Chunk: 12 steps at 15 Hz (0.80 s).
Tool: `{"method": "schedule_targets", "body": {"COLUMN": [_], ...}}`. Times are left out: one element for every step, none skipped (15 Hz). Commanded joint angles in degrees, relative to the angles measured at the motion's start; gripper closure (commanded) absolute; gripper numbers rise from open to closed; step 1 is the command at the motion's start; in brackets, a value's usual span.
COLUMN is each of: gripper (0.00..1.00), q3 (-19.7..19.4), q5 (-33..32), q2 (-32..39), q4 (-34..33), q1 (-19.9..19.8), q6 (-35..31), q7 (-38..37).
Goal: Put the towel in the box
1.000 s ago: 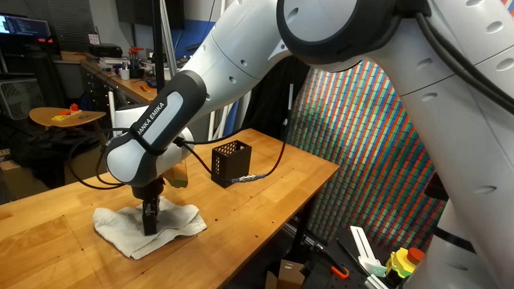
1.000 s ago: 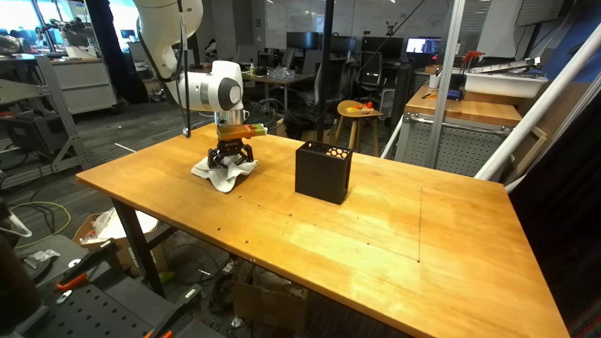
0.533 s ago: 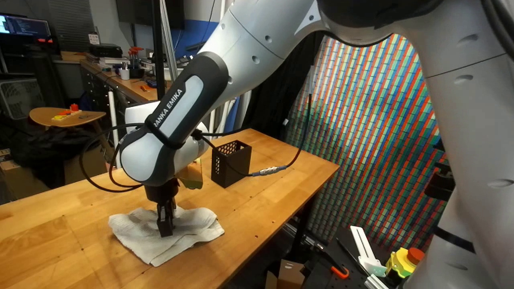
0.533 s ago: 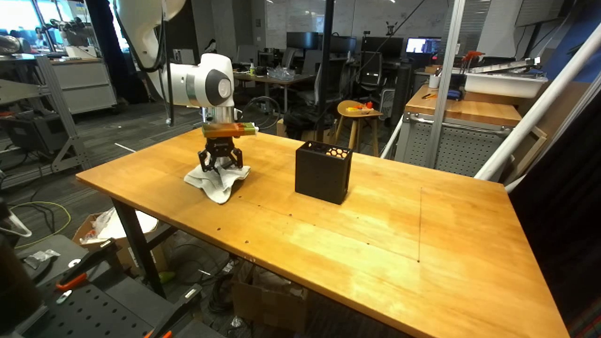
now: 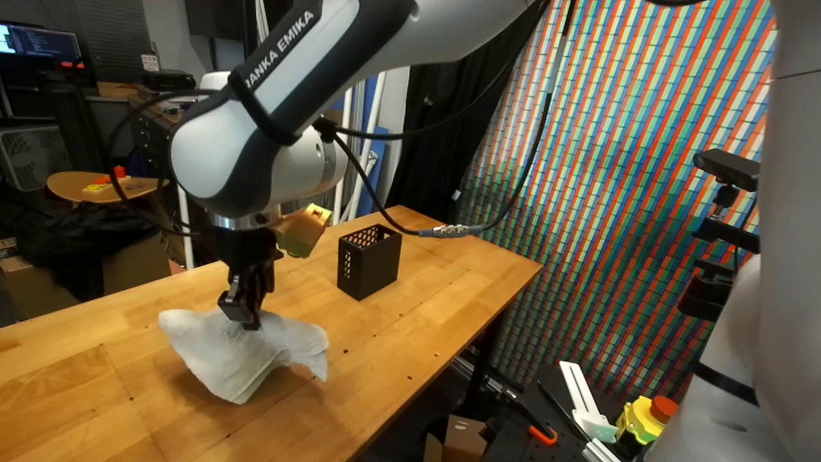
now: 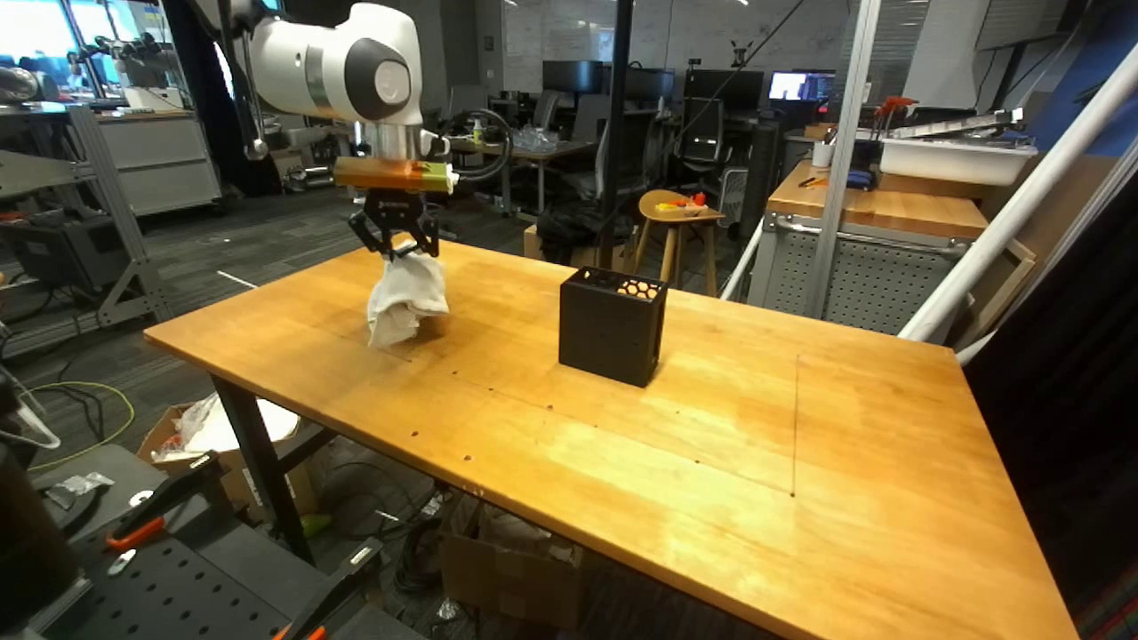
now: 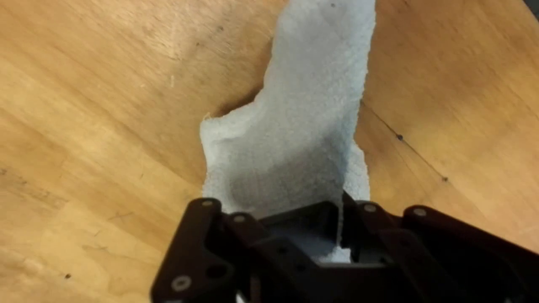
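The white towel hangs bunched from my gripper in both exterior views. The gripper is shut on it, pinching it near its middle. In the wrist view the towel runs between the fingertips and spreads out beyond them. The towel is raised over the table, with a shadow below it; I cannot tell whether its lowest corner touches the wood. The black box stands upright and open-topped on the table, apart from the gripper. It also shows in an exterior view. The box's inside is mostly hidden.
The wooden table bears the box. A black cable with a metal connector hangs from the arm and passes near the box in an exterior view. A stool stands behind the table's far edge.
Half a second ago the towel lay on the table between my fingers. Now the gripper has risen and lifted the towel with it, and its sides hang down. The box has not moved.
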State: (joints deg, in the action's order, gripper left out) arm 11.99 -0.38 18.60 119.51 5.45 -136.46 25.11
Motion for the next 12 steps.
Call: {"method": "schedule_targets", "body": {"gripper": [1.00, 1.00, 1.00, 1.00, 1.00, 1.00, 1.00, 1.00, 1.00, 1.00, 1.00, 1.00], "q3": [-0.4, -1.1, -1.8, -2.7, -3.5, -4.4, -5.3, -6.3, -7.0, -7.8, -8.5, -9.1], "q5": [3.7, 3.9, 3.8, 3.0, 2.4, 1.8, 1.2, 0.5, 0.2, 0.3, 0.2, 0.1], "q2": [-7.7, -9.0, -9.9, -10.6, -11.0, -11.2, -11.0, -10.6, -10.2, -9.6, -9.0, -8.3], "q4": [0.5, -0.3, -1.2, -2.4, -3.7, -5.2, -6.7, -8.9, -10.5, -12.4, -14.2, -15.9], "q1": [-0.8, -0.9, -1.0, -1.2, -1.5, -1.7, -2.0, -2.5, -2.8, -3.3, -3.9, -4.3], "q6": [1.8, 1.9, 2.1, 2.4, 2.9, 3.4, 3.9, 4.9, 5.5, 6.4, 7.3, 8.2], "q7": [-4.5, -5.7, -6.9, -8.4, -9.3, -10.1, -10.8, -11.1, -11.3, -11.0, -10.6, -10.5]}}
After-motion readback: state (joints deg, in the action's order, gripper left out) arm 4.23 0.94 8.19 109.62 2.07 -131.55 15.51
